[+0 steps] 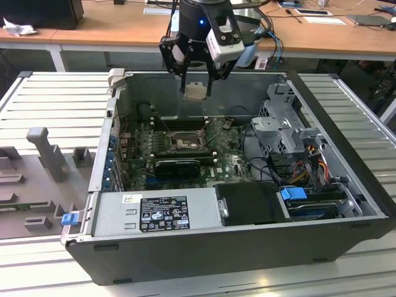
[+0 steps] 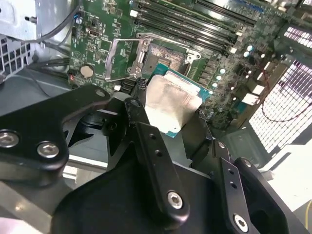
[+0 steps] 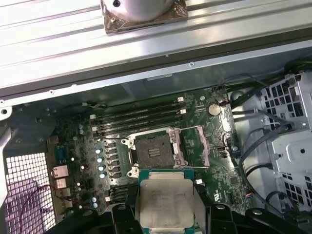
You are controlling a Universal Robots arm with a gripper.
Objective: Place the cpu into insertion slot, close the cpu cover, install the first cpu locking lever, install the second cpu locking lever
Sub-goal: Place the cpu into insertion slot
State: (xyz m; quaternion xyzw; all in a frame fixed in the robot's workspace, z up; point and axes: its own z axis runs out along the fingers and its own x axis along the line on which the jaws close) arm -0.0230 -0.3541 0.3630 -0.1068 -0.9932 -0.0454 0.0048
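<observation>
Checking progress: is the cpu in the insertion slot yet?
Out. The claw holds the cpu above the motherboard; the insertion slot lies empty.

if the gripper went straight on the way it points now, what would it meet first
Probably the open square metal-rimmed insertion slot on the green motherboard, or the board just beside it; the held silvery square cpu would touch first. Depth is unclear.

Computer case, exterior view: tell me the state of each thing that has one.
computer case, side open, board exposed.
cpu, held in the hand above the board, not seated.
hand, shut on the cpu.
insertion slot, empty and uncovered.
cpu cover, open, beside the slot.
</observation>
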